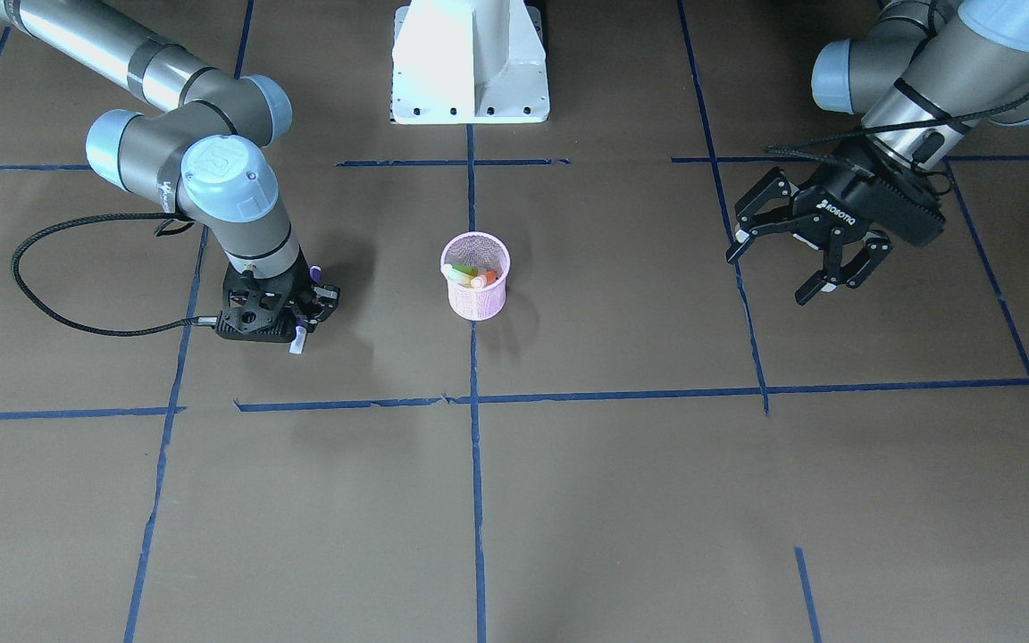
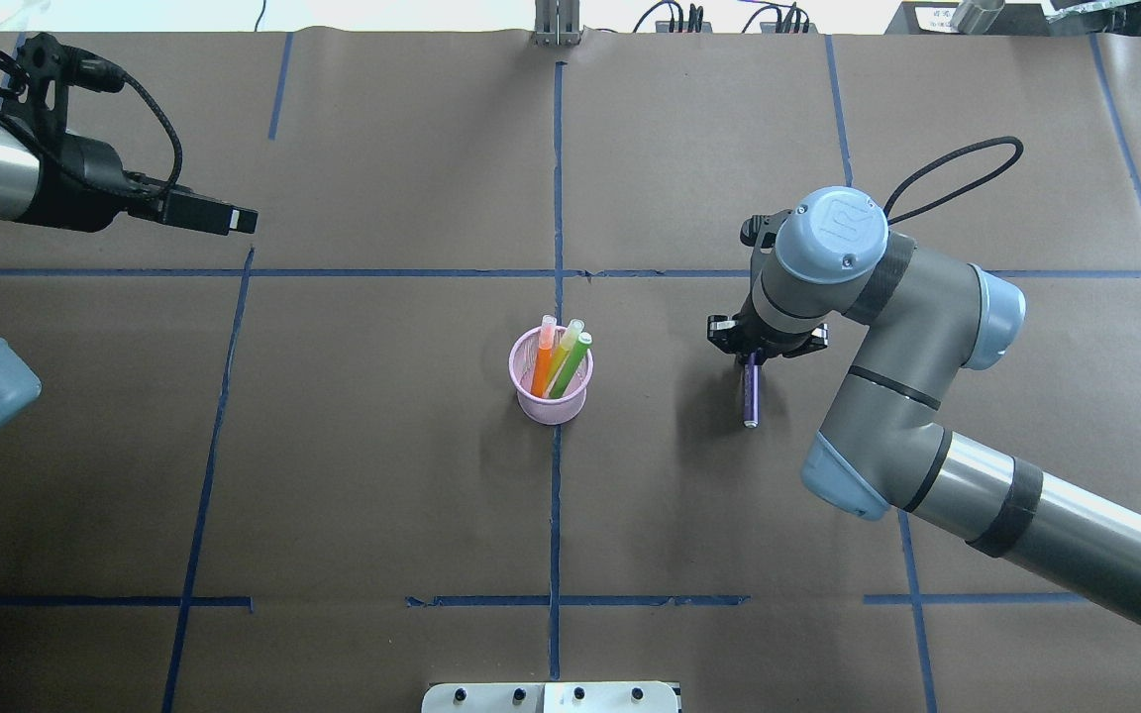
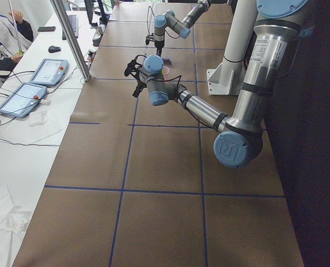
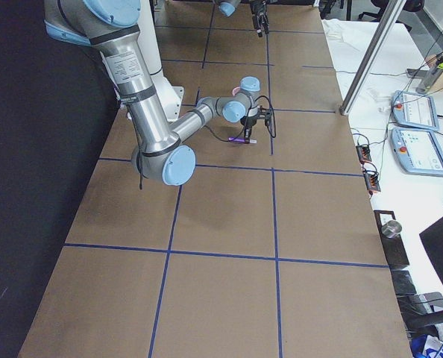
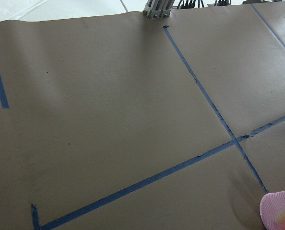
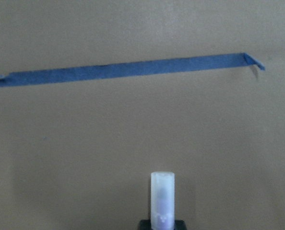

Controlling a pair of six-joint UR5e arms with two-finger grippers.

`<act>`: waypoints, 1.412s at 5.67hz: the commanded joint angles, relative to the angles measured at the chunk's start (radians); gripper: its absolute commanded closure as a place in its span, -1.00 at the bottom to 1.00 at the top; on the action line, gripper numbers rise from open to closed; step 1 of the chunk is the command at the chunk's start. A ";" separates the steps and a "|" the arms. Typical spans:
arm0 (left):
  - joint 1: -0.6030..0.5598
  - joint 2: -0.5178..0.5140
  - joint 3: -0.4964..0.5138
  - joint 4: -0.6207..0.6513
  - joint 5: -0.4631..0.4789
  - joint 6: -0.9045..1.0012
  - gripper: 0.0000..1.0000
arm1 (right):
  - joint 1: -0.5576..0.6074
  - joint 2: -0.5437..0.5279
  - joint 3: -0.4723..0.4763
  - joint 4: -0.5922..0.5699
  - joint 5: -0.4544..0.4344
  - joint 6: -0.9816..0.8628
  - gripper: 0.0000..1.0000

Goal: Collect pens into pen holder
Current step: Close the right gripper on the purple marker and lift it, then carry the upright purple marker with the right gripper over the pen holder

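The pink wire-mesh pen holder [image 1: 477, 299] stands near the table's middle, also in the overhead view [image 2: 552, 404] and at the left wrist view's bottom right corner [image 5: 279, 213]. It holds an orange pen [image 2: 542, 369], a green pen [image 2: 570, 363] and a pale one. My right gripper [image 1: 287, 314] is low over the table to the holder's right in the overhead view [image 2: 755, 355], shut on a purple pen [image 2: 751, 393] that lies level. The pen's pale end shows in the right wrist view [image 6: 161, 200]. My left gripper [image 1: 782, 270] is open, empty and raised, far from the holder.
Brown paper with blue tape lines [image 1: 474, 500] covers the table. The robot's white base [image 1: 470, 62] stands at the back middle. A black cable [image 1: 59, 304] loops beside the right wrist. Operator tablets [image 3: 48, 71] lie on a side bench beyond the table's edge.
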 commanded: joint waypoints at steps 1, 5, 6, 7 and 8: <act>0.000 0.004 0.002 -0.002 0.000 0.000 -1.00 | 0.005 0.017 0.001 0.003 0.003 0.002 1.00; 0.003 0.004 0.014 0.004 0.002 0.003 -1.00 | 0.032 0.108 0.284 0.129 -0.283 0.019 1.00; 0.005 0.001 0.023 0.005 0.003 0.006 -1.00 | -0.041 0.082 0.297 0.303 -0.494 0.010 1.00; 0.002 0.001 0.032 0.008 0.003 0.062 -1.00 | -0.133 0.070 0.290 0.426 -0.639 0.003 1.00; 0.002 0.001 0.048 0.008 0.003 0.072 -1.00 | -0.239 0.073 0.286 0.435 -0.822 -0.007 1.00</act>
